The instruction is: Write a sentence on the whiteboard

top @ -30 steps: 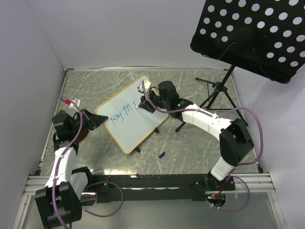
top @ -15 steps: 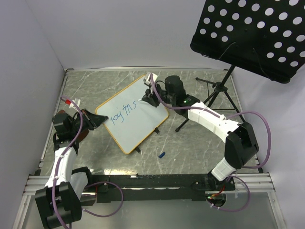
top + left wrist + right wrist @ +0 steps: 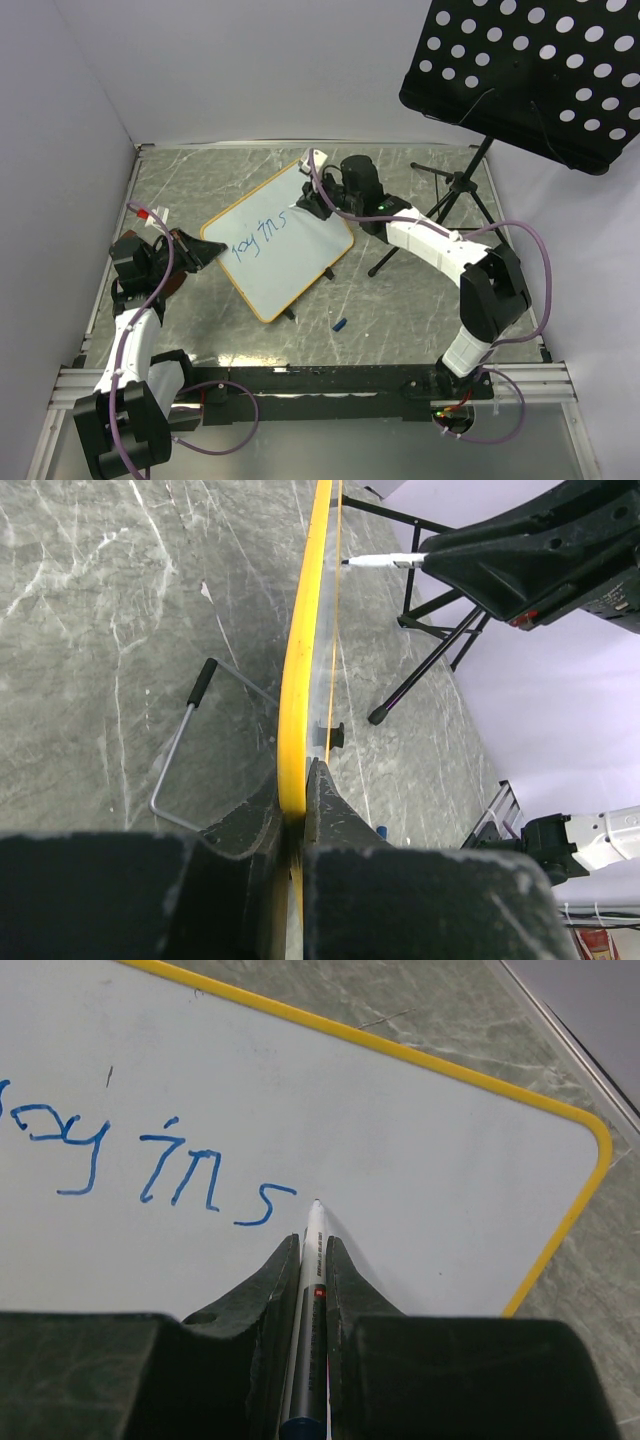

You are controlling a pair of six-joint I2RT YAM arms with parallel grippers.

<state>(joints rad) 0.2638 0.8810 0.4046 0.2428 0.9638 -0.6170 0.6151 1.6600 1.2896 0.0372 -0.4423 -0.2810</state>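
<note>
The whiteboard [image 3: 285, 262] stands propped on the table [image 3: 410, 300]. The left gripper [image 3: 208, 250] clamps its left edge. Over its far right part, the right gripper [image 3: 308, 206] holds a marker [image 3: 312, 1250], tip just right of the sentence [image 3: 258, 234]. A music stand [image 3: 530, 70] stands right of and behind the board. A small cap [image 3: 340, 324] lies before its near right edge.

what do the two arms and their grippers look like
The left arm and right arm have white shells with black joints; a purple cable loops along each. The left gripper and right gripper are black with wedge fingers. A green light glows near the right wrist.
</note>
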